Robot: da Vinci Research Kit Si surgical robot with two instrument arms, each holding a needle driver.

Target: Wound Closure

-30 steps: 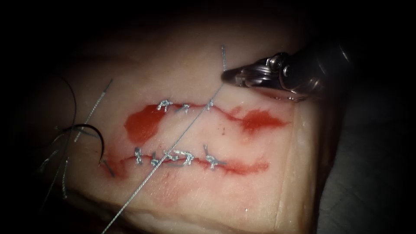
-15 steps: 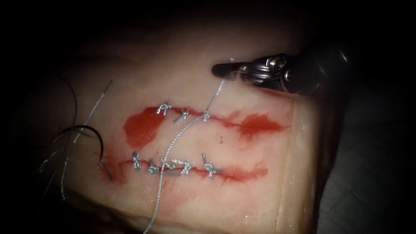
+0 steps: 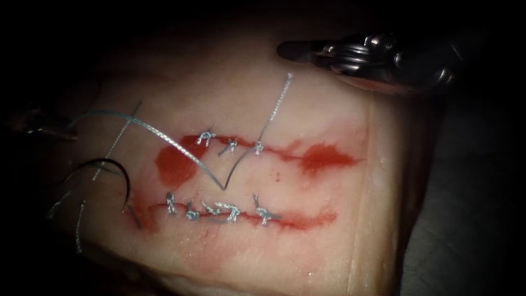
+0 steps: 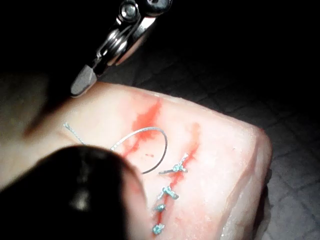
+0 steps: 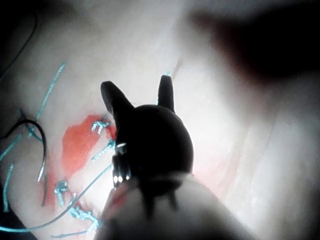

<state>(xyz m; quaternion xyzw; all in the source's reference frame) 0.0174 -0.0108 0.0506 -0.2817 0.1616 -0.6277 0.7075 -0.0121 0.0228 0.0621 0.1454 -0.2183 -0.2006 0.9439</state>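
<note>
- Your tissue [image 3: 307,241] carries two cuts, both stitched in part, with red fluid [image 3: 175,161] at the upper cut's left end.
- Your right pincer [image 3: 293,51] hangs above the upper cut and apart from it; in the right wrist view its jaws stand spread, holding nothing.
- Your left pincer [image 3: 38,123] sits dim, left of the cuts; I cannot tell its jaws.
- The thread [image 3: 219,178] lies slack in a V between the cuts, one end running toward the left pincer.
- The needle [image 3: 123,175] rests free, just left of the lower cut, tip at the tissue.
</note>
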